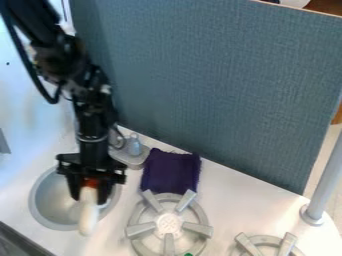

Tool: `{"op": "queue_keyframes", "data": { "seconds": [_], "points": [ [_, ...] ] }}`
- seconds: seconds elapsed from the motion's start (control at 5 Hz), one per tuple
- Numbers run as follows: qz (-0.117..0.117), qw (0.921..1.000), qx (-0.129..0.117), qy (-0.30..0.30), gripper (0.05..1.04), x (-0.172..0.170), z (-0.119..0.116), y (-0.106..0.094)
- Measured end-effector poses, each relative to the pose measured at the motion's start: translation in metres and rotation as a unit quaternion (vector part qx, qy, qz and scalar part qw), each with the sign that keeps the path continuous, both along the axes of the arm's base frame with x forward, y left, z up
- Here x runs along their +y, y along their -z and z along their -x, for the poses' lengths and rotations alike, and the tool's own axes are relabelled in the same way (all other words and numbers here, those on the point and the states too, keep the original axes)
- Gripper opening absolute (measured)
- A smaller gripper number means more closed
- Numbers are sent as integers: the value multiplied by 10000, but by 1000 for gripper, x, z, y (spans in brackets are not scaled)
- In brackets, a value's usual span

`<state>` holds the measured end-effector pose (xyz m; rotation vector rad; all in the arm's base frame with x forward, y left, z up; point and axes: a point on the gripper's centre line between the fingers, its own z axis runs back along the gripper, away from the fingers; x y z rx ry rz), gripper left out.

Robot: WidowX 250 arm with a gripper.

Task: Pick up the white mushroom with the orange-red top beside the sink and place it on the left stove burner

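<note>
A large blue-grey textured panel (220,85) stands upright behind the white tabletop (227,200). The black robot arm (91,112) comes in from the upper left and hangs down over the round metal sink (41,197) at the lower left. To the right of the sink, a grey toy burner (169,225) with raised prongs lies near the bottom edge, and part of a second burner (267,246) shows at the lower right. A grey post (325,185) rises from the tabletop at the right edge. A dark purple cloth (172,172) lies just behind the first burner, with a grey faucet (134,154) to its left. The black hand (88,198) points downward over the sink, grasping a pale, elongated object (87,217); an orange-red part (91,183) shows between its fingers, and the pale lower end hangs below them, tilted slightly, over the sink's near rim.
</note>
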<state>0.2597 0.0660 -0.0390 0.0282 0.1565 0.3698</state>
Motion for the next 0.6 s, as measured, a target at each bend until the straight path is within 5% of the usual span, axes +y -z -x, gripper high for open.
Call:
{"op": "queue_keyframes", "data": {
  "seconds": [0.6],
  "points": [
    [-21,9999,-76,147,643,-55,-28,11]
  ]
}}
